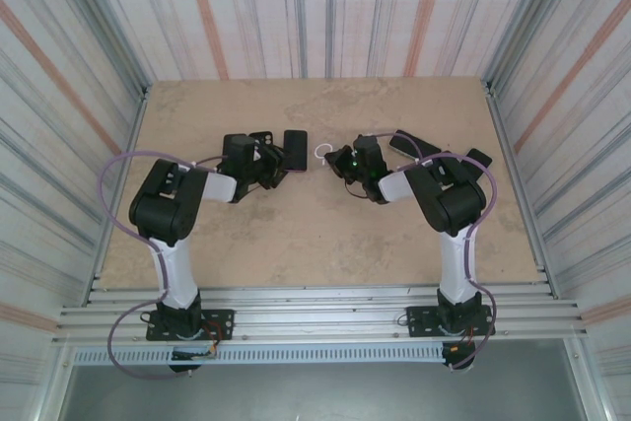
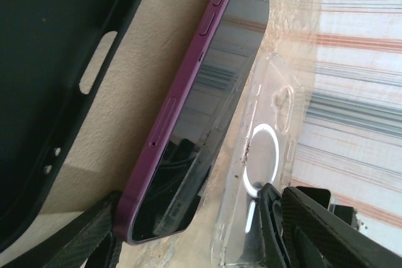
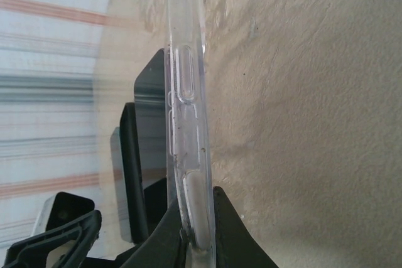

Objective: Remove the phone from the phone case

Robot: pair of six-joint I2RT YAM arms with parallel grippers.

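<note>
On the beige table [image 1: 296, 234], our right gripper [image 3: 191, 218] pinches the clear case [image 3: 185, 155]. The purple phone [image 2: 213, 92] lies between the spread fingers of our left gripper [image 2: 188, 218]. Case and phone are already apart; we should let go of both and back away.

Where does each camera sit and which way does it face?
Top external: above and behind the bases, looking down on the table; both arms, left gripper and right gripper show.
Left wrist: on the left arm, facing past its fingers at the purple-edged phone.
Right wrist: on the right arm, facing along the clear case, edge-on between its fingers.
Shared: both wrist views show the clear case.
</note>
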